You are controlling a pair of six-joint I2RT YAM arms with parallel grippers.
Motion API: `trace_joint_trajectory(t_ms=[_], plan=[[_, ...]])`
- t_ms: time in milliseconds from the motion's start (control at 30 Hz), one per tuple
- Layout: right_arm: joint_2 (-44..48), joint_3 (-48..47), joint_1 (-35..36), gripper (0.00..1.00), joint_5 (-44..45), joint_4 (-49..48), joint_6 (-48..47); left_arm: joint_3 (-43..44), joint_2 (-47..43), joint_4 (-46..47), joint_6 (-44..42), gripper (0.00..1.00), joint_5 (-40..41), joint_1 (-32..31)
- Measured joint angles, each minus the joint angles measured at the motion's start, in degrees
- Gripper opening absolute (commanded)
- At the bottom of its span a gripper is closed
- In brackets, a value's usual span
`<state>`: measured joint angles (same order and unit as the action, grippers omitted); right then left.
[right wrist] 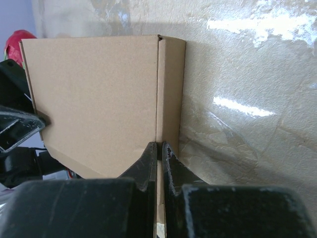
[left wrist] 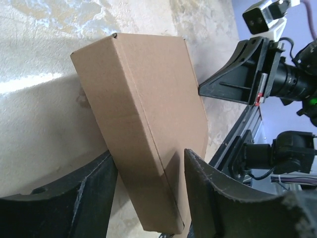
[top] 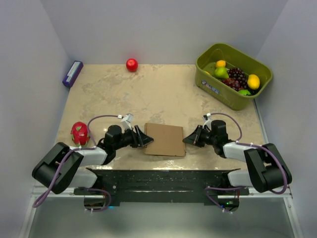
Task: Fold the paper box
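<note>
The paper box (top: pixel 165 139), which looks light and easily creased, lies flat on the surface (top: pixel 148 94), best taken by its edges: the left end effector (top: pixel 141 136) straddles one end half-open, the right end effector (top: pixel 187 140) pinches the other.

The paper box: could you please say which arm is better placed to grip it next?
Probably left: the left hand sits open astride one end of the paper box, ready to close, while the right hand is shut on its opposite edge.
</note>
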<state>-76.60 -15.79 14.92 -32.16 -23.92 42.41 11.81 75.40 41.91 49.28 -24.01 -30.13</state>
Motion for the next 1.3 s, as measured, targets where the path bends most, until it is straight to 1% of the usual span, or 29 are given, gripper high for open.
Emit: trace_joint_trajectory(t_ms=[100, 133, 233, 300, 333, 400, 433, 467, 533, 600, 767, 867, 967, 1033, 1133, 1233, 1300], plan=[[0.20, -0.15, -0.02, 0.00, 0.02, 0.61, -0.13, -0.04, 1.92, 3.37, 1.64, 0.45, -0.09, -0.61], [0.33, -0.22, -0.13, 0.00, 0.04, 0.92, -0.22, -0.04, 2.38, 4.11, 2.29, 0.39, -0.04, -0.79], [1.60, -0.44, -0.37, 0.01, 0.17, 2.84, -0.83, -0.04, 3.52, 6.19, 4.22, 0.32, 0.48, -0.96], [3.08, -0.79, -0.35, 0.08, 1.16, 5.14, -1.68, -0.04, 3.78, 7.04, 4.87, 0.28, 0.52, -1.20], [3.91, -1.09, -0.31, 0.23, 1.46, 6.71, -2.19, -0.04, 3.78, 7.30, 5.20, 0.27, 0.48, -1.31], [5.77, -1.90, -0.22, 0.43, 2.71, 10.05, -3.34, -0.02, 3.78, 7.48, 5.27, 0.24, 0.33, -1.62], [7.04, -2.40, -0.26, 0.59, 3.91, 12.35, -4.26, -0.02, 3.78, 7.52, 5.27, 0.22, 0.22, -1.68], [8.35, -3.02, -0.28, 0.66, 5.07, 14.73, -5.11, 0.07, 3.78, 7.54, 5.27, 0.21, 0.13, -1.75], [10.73, -4.31, -0.33, 0.76, 7.34, 18.67, -6.84, 0.37, 3.76, 7.50, 5.27, 0.19, 0.13, -1.86], [13.33, -6.32, -0.33, 0.81, 9.14, 22.95, -8.52, 0.70, 3.45, 7.15, 5.25, 0.19, 0.17, -1.88], [19.39, -11.47, -0.31, 0.81, 11.80, 30.03, -11.89, 0.72, 1.27, 6.12, 5.31, 0.18, 0.11, -1.60], [22.99, -14.25, -0.17, 0.81, 12.85, 33.42, -13.31, 0.74, -0.35, 5.25, 5.75, 0.18, -1.36, -0.31], [26.38, -18.38, 2.27, 0.82, 15.63, 36.81, -15.63, 0.83, -1.60, 3.45, 5.90, 0.18, -3.98, 1.60], [27.69, -22.12, 6.51, 0.82, 18.49, 38.51, -17.55, 1.03, -2.45, 1.55, 5.88, 0.17, -6.19, 2.99], [27.32, -27.82, 15.89, 0.81, 23.93, 39.78, -20.59, 1.31, -3.72, -0.94, 6.32, 0.17, -10.05, 5.49], [24.00, -31.85, 27.50, 0.80, 31.63, 39.82, -23.12, 1.51, -4.15, -2.21, 7.58, 0.17, -14.16, 8.48], [21.03, -32.92, 34.69, 0.81, 37.24, 39.91, -24.44, 1.60, -4.31, -3.15, 8.24, 0.17, -16.41, 9.97]])
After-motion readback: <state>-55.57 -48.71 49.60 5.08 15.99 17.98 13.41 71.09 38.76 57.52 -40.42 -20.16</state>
